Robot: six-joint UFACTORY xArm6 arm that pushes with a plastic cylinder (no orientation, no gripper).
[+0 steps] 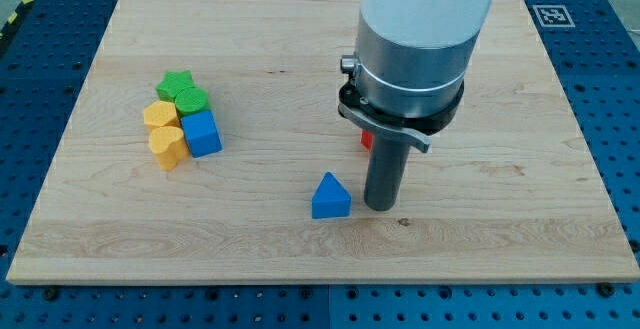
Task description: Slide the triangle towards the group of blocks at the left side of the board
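Observation:
A blue triangle block point(330, 197) lies on the wooden board point(300, 39), below the centre. My tip point(380, 205) rests on the board just to the right of the triangle, with a small gap between them. At the view's left sits a tight group: a green star point(176, 84), a green round block point(191, 101), a yellow block point(160, 117), a yellow heart-like block point(167, 147) and a blue cube point(202, 133). A red block point(366, 140) is mostly hidden behind the rod.
The arm's wide grey and white body point(415, 39) covers the board's upper middle. A blue pegboard table point(600, 69) surrounds the board. A black and white marker point(551, 15) sits at the top right corner.

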